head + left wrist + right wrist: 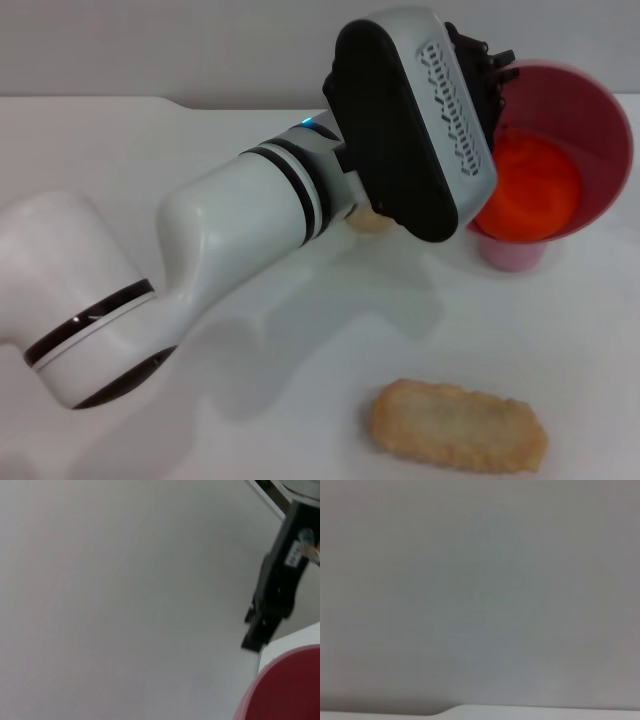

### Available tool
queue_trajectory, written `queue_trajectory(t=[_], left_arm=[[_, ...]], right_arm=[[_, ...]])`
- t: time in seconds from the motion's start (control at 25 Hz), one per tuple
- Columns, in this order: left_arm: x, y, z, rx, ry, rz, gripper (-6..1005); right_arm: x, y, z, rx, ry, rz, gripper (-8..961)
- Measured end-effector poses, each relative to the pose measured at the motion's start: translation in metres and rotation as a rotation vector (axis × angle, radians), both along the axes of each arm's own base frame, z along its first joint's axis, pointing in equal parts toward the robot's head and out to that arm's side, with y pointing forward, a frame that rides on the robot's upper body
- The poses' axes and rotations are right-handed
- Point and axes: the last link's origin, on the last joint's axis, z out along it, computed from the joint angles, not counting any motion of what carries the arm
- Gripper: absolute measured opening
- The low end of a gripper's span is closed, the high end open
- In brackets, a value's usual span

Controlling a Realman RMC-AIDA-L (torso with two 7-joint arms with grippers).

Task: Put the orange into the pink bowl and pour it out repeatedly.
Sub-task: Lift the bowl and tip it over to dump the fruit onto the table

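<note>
1. One orange (527,190) lies inside the pink bowl (600,110), which is lifted and tipped toward the camera, so the loading step looks done.
2. The left gripper (492,75) grips the bowl's far rim, its jaws nearly closed.
3. Pouring out seems under way, not finished.
4. Nearby on the table (200,140) lie a beige ball (368,220) and a breaded cutlet (458,425).
5. The right gripper is out of sight.

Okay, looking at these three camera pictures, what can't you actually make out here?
- Left hand: in the head view the arm's own wrist housing covers all but its fingertips, so its grip on the pink bowl stays partly unseen.
- The orange: its near side is hidden behind that housing.
- Beige lump: mostly under the arm.
- Right hand: in no view; the right wrist view shows only blank wall.
</note>
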Motion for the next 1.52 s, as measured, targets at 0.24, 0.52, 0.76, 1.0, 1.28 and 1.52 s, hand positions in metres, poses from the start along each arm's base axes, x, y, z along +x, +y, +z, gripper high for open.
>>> queue_trajectory(t=[0.24,0.52,0.76,1.0,1.28,1.52], left_arm=[[-0.002,0.001,-0.002,0.012,0.023,-0.017,42],[-0.001,-0.003,-0.003,0.04,0.044,-0.102,42],[-0.002,-0.01,-0.002,0.058,0.011,-0.198,42],[-0.006,-0.011,-0.003,0.078,0.019,-0.253,42],[-0.008,-0.019,0.005,0.117,-0.051,-0.346,42],[-0.009,-0.019,0.01,0.174,-0.022,-0.414,42]], right_arm=[[0.009,-0.001,0.015,0.059,-0.012,-0.037,517],[0.022,-0.003,0.032,0.116,-0.025,-0.08,517],[0.027,-0.006,0.036,0.126,-0.029,-0.101,517],[0.029,-0.006,0.036,0.121,-0.032,-0.107,517],[0.029,-0.006,0.034,0.11,-0.033,-0.111,517],[0.027,-0.005,0.033,0.1,-0.035,-0.111,517]])
